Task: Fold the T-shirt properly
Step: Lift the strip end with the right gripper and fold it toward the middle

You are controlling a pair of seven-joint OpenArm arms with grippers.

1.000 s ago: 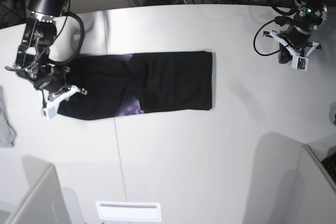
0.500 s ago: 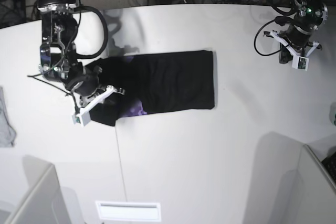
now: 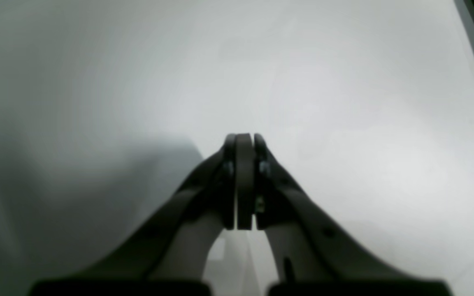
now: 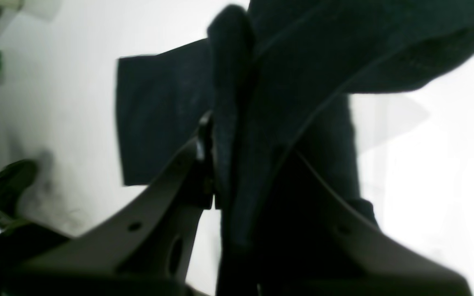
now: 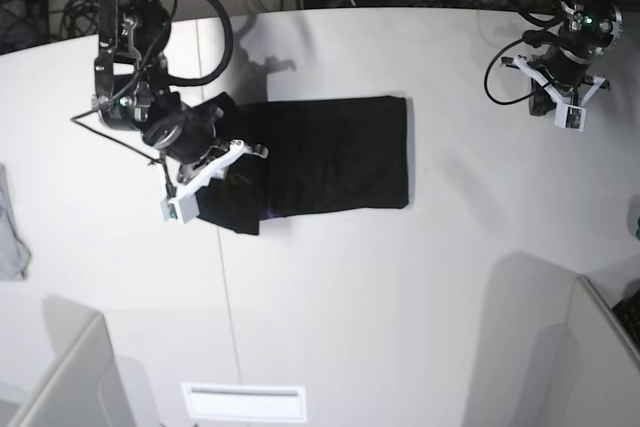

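The black T-shirt (image 5: 320, 155) lies as a long folded band across the middle of the white table (image 5: 350, 297), and every place here is given from that band. At its end nearest the small grey cloth (image 5: 10, 232), the right gripper (image 5: 215, 169) holds a bunched fold of the shirt lifted above the rest; in the right wrist view the jaws pinch a thick roll of dark fabric (image 4: 228, 102) between them, with more cloth draping over the far finger. Beyond the pinched roll, a flat rectangular part of the shirt rests on the table. The left gripper (image 5: 562, 97) hangs well apart from the band's opposite end, past its short edge, over bare table. In the left wrist view its jaws (image 3: 243, 142) are pressed together with nothing between them
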